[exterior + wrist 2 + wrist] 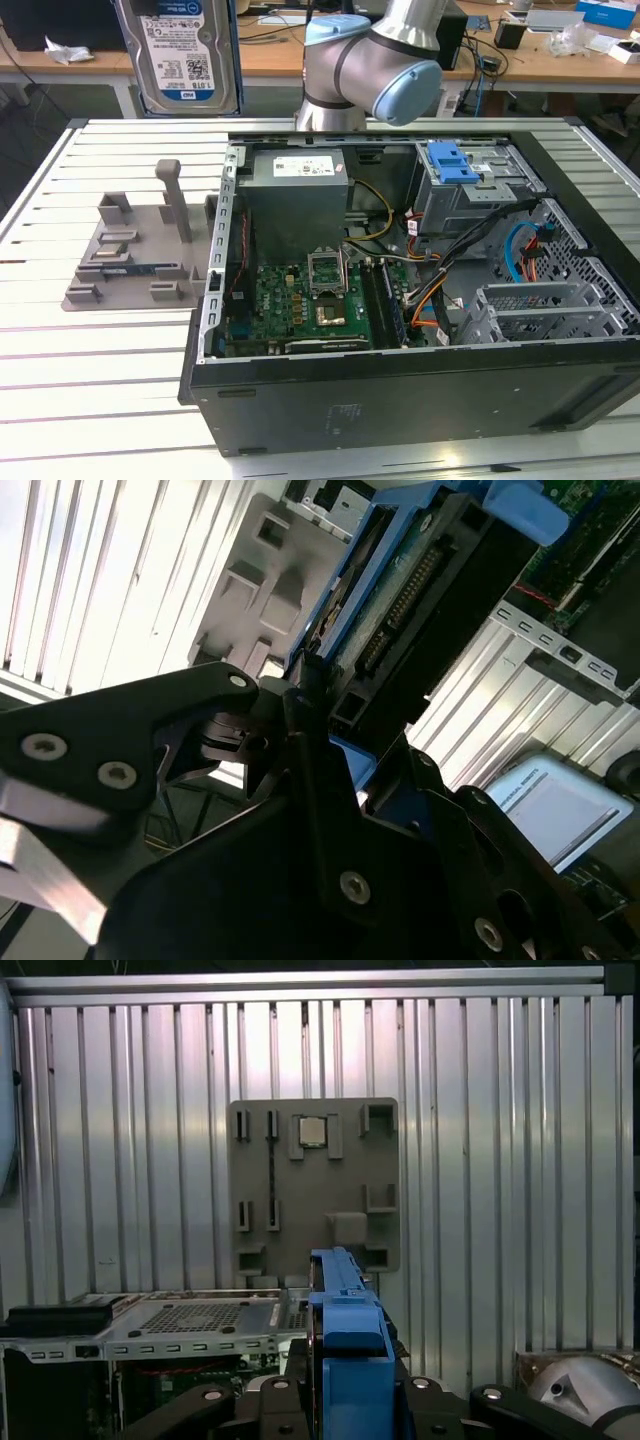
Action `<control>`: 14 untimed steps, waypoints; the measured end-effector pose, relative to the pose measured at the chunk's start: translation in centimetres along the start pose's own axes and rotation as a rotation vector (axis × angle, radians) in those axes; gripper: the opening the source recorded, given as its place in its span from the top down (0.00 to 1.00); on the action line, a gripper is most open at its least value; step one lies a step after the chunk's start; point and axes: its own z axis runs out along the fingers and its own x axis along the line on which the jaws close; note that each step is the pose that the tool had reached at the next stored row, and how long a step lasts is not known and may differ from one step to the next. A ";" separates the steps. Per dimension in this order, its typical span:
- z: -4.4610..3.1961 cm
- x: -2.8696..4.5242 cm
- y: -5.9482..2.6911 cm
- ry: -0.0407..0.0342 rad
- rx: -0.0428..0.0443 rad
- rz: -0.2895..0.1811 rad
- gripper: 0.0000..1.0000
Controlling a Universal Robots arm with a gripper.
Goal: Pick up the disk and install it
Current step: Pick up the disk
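Disk lifted, carry step in hand.
The fingers [310, 780] grip the disk [188, 50], held high above the worktop [100, 380] and grey holder [130, 250]. Installing it likely calls for lining its blue rails up with the drive cage [470, 195].

Silver disk [183, 50] hanging high above the bench [110, 380], upright at the exterior view's upper left, white-and-blue barcode label facing out. Blue rails [345, 1335] along the edges, seen edge-on in the first wrist view. Connector end [400, 600] bare in the second wrist view.
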 end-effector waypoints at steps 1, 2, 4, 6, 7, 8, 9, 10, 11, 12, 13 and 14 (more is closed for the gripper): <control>0.00 0.06 -0.02 0.0001 0.0000 0.000 0.63; 0.01 0.19 -0.06 0.0000 0.0000 0.000 0.63; 0.01 0.44 -0.14 0.0000 -0.0001 0.000 0.63; 0.01 0.59 -0.18 0.0000 0.0000 0.000 0.63; 0.02 0.65 -0.20 0.0000 0.0000 0.000 0.63; 0.02 0.77 -0.24 0.0000 0.0000 0.000 0.63; 0.02 0.84 -0.26 0.0000 0.0000 0.000 0.63; 0.02 0.90 -0.27 0.0000 -0.0001 0.000 0.63; 0.02 1.03 -0.31 -0.0001 -0.0001 0.000 0.63; 0.02 1.15 -0.33 0.0000 -0.0001 0.000 0.63; 0.02 1.23 -0.35 0.0000 -0.0001 0.000 0.63; 0.02 1.30 -0.37 0.0000 -0.0001 0.000 0.63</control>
